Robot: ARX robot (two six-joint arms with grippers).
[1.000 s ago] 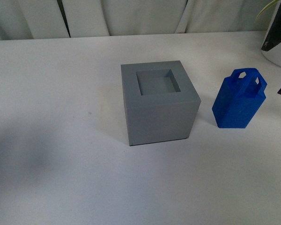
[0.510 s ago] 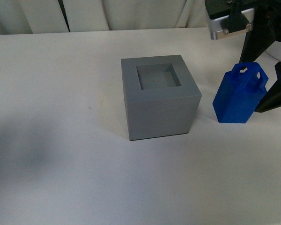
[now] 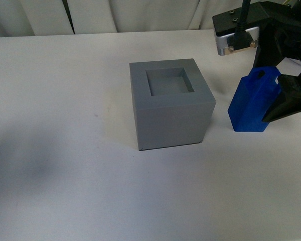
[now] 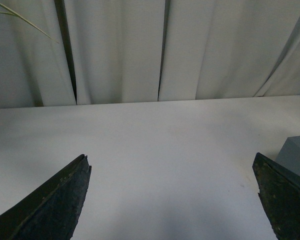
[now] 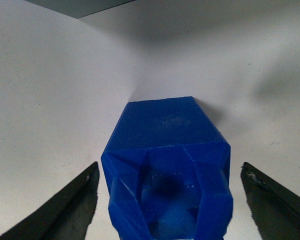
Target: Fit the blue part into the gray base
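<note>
The gray base (image 3: 170, 108) stands mid-table, its square recess facing up and holding nothing. To its right the blue part (image 3: 250, 103) stands upright on the table, handle loop on top. My right gripper (image 3: 265, 93) is open and straddles the top of the blue part. In the right wrist view the blue part (image 5: 162, 125) sits between the two dark fingers (image 5: 75, 205) with a gap on each side, so my right gripper (image 5: 169, 170) is not touching it. My left gripper (image 4: 170, 159) is open over bare table, with a corner of the gray base (image 4: 296, 155) beside it. It does not show in the front view.
The white table (image 3: 65, 150) runs back to pale curtains (image 3: 115, 15). A thin plant leaf (image 4: 20, 17) hangs by the curtains in the left wrist view. An edge of the gray base (image 5: 80, 5) shows beyond the blue part in the right wrist view.
My right arm has come in from the right and lowered until its open fingers flank the blue part's handle. The blue part and gray base have stayed put.
</note>
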